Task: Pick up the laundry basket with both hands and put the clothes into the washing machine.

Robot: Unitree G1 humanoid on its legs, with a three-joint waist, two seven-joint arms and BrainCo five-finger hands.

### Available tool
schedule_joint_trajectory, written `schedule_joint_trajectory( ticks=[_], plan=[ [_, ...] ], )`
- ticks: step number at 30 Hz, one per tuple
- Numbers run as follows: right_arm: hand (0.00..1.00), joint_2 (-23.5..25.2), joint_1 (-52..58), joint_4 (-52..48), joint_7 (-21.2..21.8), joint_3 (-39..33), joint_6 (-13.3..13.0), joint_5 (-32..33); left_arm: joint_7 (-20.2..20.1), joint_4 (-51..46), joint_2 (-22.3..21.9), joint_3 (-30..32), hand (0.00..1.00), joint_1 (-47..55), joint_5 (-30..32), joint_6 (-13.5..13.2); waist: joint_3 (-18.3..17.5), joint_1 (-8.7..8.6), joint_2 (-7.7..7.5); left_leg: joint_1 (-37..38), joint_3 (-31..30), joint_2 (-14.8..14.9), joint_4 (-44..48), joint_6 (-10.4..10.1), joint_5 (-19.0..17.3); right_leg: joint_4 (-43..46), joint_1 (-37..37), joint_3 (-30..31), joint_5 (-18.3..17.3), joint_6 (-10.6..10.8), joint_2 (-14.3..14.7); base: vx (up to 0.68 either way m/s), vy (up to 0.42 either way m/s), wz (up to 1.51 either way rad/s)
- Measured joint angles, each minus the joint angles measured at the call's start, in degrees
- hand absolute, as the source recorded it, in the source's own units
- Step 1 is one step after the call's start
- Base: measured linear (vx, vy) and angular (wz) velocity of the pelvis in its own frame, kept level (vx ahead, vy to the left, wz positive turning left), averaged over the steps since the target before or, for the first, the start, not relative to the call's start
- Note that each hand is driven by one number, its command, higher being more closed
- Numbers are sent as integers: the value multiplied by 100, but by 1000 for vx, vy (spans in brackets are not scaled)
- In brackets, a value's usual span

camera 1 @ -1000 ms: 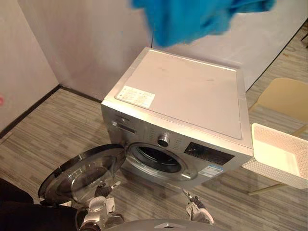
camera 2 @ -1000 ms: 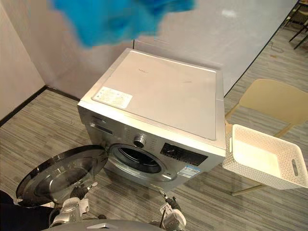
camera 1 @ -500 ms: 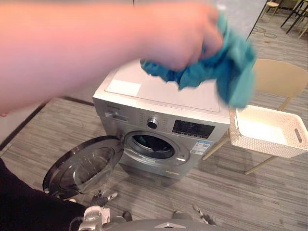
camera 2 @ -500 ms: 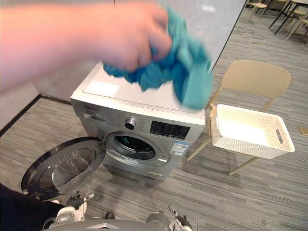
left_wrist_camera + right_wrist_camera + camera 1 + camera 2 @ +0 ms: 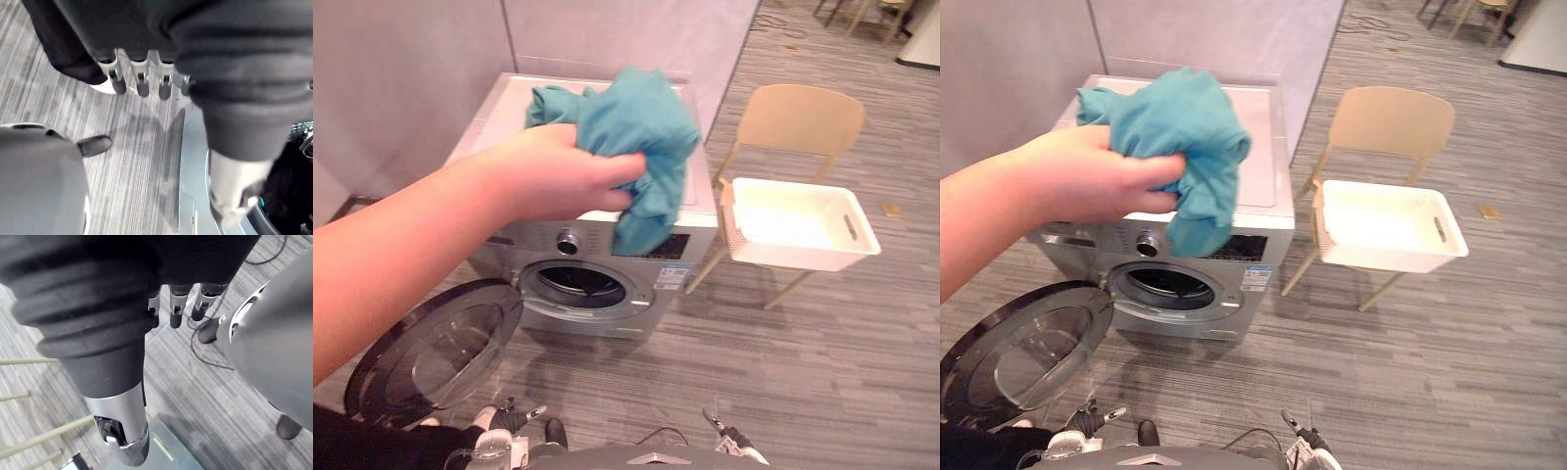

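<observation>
A person's hand [image 5: 548, 176] reaches in from the left and grips a bunched teal cloth [image 5: 626, 127] in front of the silver washing machine [image 5: 533, 237]. The machine's round door [image 5: 431, 348] hangs open to the left, baring the dark drum opening [image 5: 576, 284]. A white laundry basket [image 5: 803, 257] rests on a beige chair [image 5: 798, 117] right of the machine; its inside looks bare. My left hand [image 5: 499, 446] and right hand [image 5: 736, 448] hang low by my sides, far from the basket. Both are open, with straight fingers [image 5: 142, 81] [image 5: 177, 308] holding nothing.
Grey wood-pattern floor [image 5: 842, 362] spreads in front of the machine and chair. A pale partition wall [image 5: 411, 78] stands behind the machine. More chairs [image 5: 862, 10] show far back on the right.
The whole picture has shifted, so the camera moved. The person's hand with the teal cloth has drawn back from right before the camera and now sits over the machine's top.
</observation>
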Motion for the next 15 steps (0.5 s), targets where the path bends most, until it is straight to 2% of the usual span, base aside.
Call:
schedule_joint_trajectory(
  ticks=[4,5,7,8,9,10,11,12,13,14,15],
  plan=[
    [0,6,94,-4,9,85,-7,2,6,-10,-6,7,0,-44,-8,-1,52,-53,11,272,39,264,21,-154,34,-143,352,-75,-76,19,271,45,-112,-2],
    [0,22,98,-2,10,84,-10,2,5,-18,-11,67,0,-42,-8,-1,115,-61,23,238,34,500,359,-305,-108,-136,444,-82,-133,-66,444,30,-148,-7],
    [0,30,95,-3,10,85,-28,1,2,-21,-6,204,0,-32,-11,-1,160,-53,83,-1,11,834,1009,-391,-367,-140,485,-62,-179,-143,659,8,-196,-18],
    [0,21,94,-9,8,86,-73,1,1,-20,-3,240,0,-10,-23,0,228,-39,90,-208,17,1085,1625,-328,-501,-142,538,-18,-228,-222,818,-79,-288,-23],
    [0,-45,123,-15,3,86,-119,0,-6,-115,-15,304,0,0,-130,-6,325,-35,148,-533,27,1382,2443,-64,-576,-162,602,28,-299,-338,993,-98,-243,-18],
    [0,-82,120,-17,1,87,-122,0,-6,-133,-48,315,0,-32,-132,-6,354,-26,163,-649,19,1457,2742,112,-592,-161,632,55,-326,-382,1048,-112,-238,-6],
    [0,-152,132,-14,-5,108,-127,-2,-11,-135,-138,324,0,-82,-134,-5,435,-2,161,-876,-318,1386,3272,129,-733,-157,728,219,-372,-466,1102,-44,-115,-3],
    [0,-251,148,-10,-11,108,-125,-4,-14,-141,-219,322,0,-98,-133,-5,482,8,186,-982,-603,1137,3444,15,-964,-153,753,324,-417,-539,1086,-30,-56,-14],
    [0,-393,131,-12,-13,108,-126,-5,-19,-180,-311,323,0,-83,-130,-10,501,30,295,-1018,-969,648,3522,-161,-1259,-145,736,562,-501,-658,1056,-7,54,-50],
    [0,-554,58,-13,-8,110,-125,-42,-17,-201,-417,329,0,-14,-134,-17,513,100,485,-963,-1266,68,3242,-153,-1441,-143,640,753,-545,-696,1050,-20,91,-92],
    [0,-607,-21,-19,-2,157,-124,-175,-12,-230,-430,340,0,30,-164,-29,492,220,605,-850,-1319,-208,2653,258,-1534,-131,493,870,-562,-667,1094,-8,90,-93]
  ],
)
